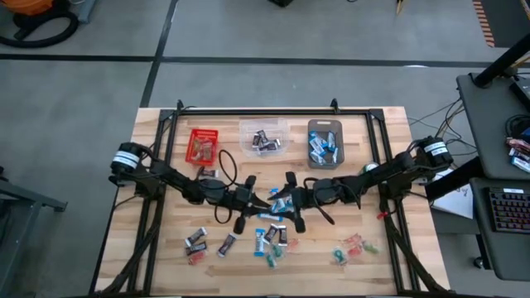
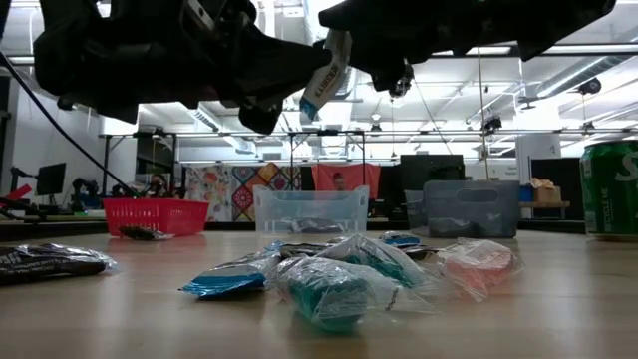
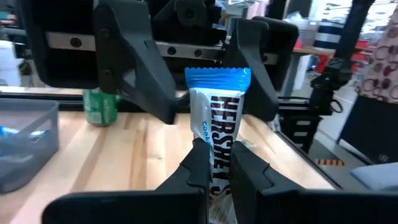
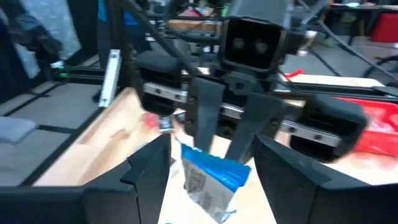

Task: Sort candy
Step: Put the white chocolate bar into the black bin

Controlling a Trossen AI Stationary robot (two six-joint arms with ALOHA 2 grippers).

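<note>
While clamped, candy bar [image 3: 219,127] base hidden

left claw [image 3: 214,163] raised mid-table, fingers pinched together, right claw [image 4: 208,168] facing it, fingers half open

Three bins [image 1: 263,136] behind both grippers, candy [image 1: 273,240] scattered before them

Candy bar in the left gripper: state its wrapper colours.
Blue and white wrapper, dark lettering; clearest in the left wrist view.
</note>
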